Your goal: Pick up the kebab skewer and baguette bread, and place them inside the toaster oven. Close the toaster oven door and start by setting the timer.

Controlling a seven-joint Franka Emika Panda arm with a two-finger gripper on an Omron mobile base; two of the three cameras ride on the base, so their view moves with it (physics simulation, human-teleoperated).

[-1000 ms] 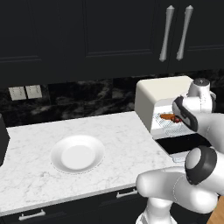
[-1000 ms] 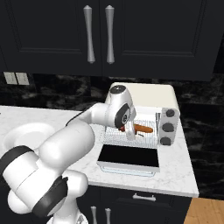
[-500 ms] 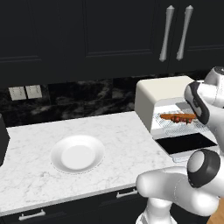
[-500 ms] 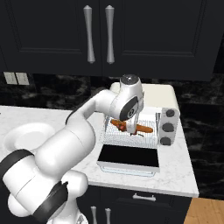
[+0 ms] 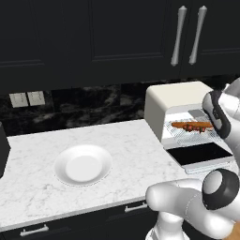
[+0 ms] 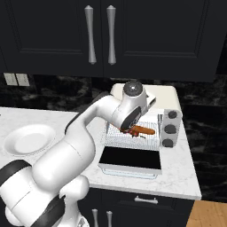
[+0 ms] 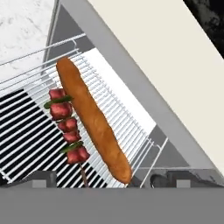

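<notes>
The baguette bread (image 7: pixel 94 120) and kebab skewer (image 7: pixel 66 127) lie side by side on the wire rack (image 7: pixel 35 131) inside the toaster oven (image 5: pixel 176 101), centre of the hand view. The toaster oven door (image 6: pixel 130 159) hangs flat, over the benchtop. The tool (image 7: pixel 103 180), spread and holding nothing, is cut off at the bottom edge.
</notes>
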